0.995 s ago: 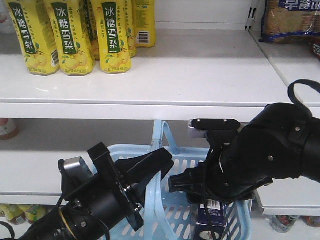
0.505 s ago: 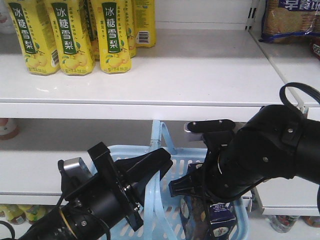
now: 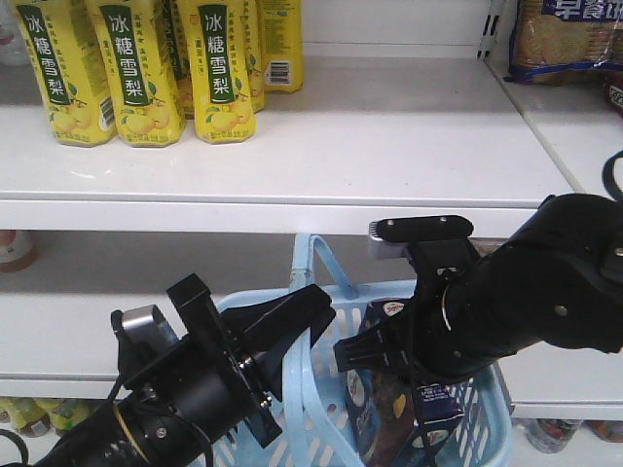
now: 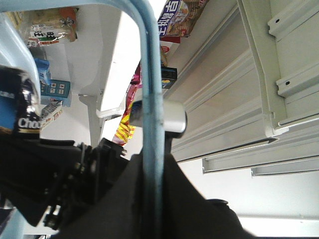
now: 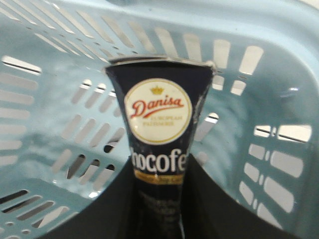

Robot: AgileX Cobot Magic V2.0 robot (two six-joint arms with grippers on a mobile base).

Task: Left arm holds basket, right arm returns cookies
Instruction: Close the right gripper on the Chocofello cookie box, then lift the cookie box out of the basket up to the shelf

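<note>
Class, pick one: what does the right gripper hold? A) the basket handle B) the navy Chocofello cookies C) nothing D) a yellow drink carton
B: the right wrist view shows the right gripper clamped on the cookies, with the basket wall behind.

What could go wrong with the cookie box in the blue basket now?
The Chocofello cookie carton might slip, since the right gripper pinches just one end. Going up, it could bump the basket handle or the white shelf edge right above.
</note>
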